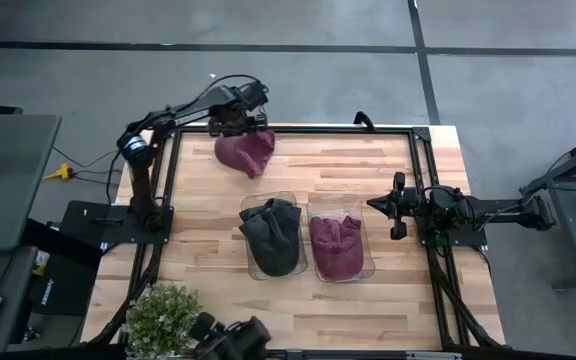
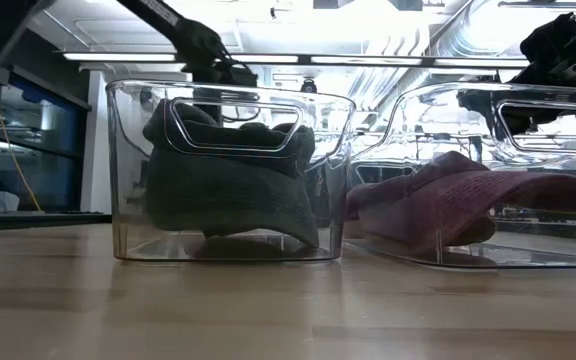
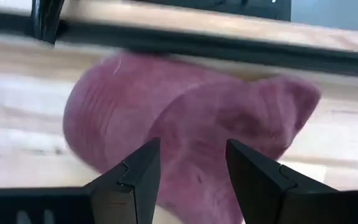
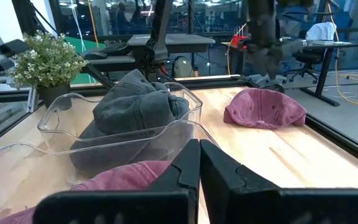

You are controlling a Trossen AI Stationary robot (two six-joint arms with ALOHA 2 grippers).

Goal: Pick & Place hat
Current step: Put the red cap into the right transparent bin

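While parted above the loose maroon fabric hat point(image 1: 246, 152), the left gripper point(image 1: 240, 123) is poised | right gripper point(image 1: 382, 204): closed, empty, parked beside the clear plastic bins point(image 1: 354, 268).

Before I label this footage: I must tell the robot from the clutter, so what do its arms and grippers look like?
Both arms are dark, slim and jointed, with black cables running along them. The left arm has a silvery collar at one joint. The left gripper has two flat, black, angular fingers with stepped inner edges; the right gripper has matching black wedge-shaped fingers.
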